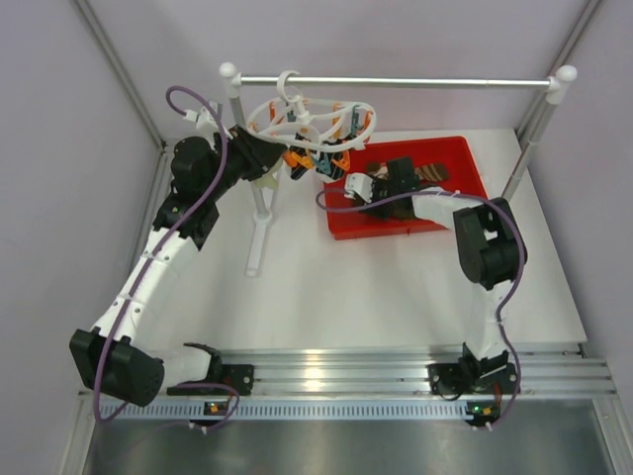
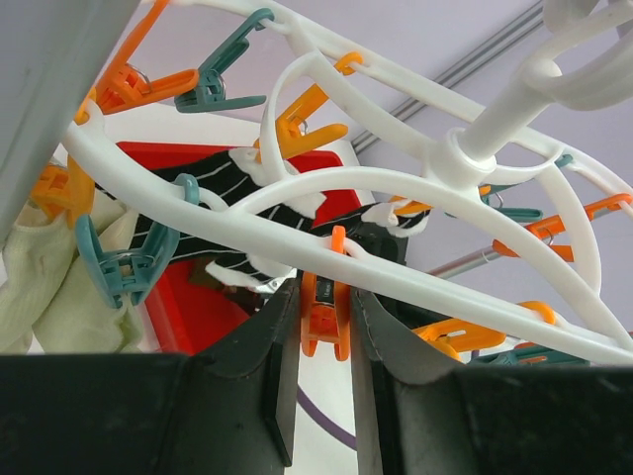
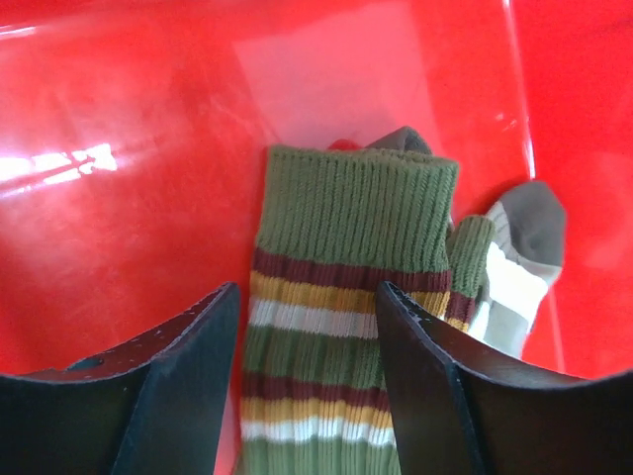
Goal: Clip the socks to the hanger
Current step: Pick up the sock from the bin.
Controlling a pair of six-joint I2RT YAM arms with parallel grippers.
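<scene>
The hanger (image 1: 309, 124), a smooth white plastic oval ring with curved spokes, hooks over the silver rail (image 1: 396, 81) in the upper centre of the top view. Its long axis runs left to right along the rail. Glossy orange and teal clips dangle from it.

In the left wrist view, the left claw (image 2: 324, 293) is narrow, its black fingers pressed on either side of one orange clip (image 2: 324, 322) hanging under the ring. A cream sock (image 2: 49, 287), soft and finely knit, hangs at the lower left of that view.

The right claw (image 3: 308, 289) sits in the shiny red tray (image 3: 148, 198) on the white tabletop (image 1: 376, 287), its fingers spread wide astride an olive sock (image 3: 346, 218). That ribbed sock has maroon, yellow and white stripes. It lies flat, with its long axis running up the frame and its cuff toward the top. A second sock (image 3: 519, 247), with a grey toe, lies just to its right.
</scene>
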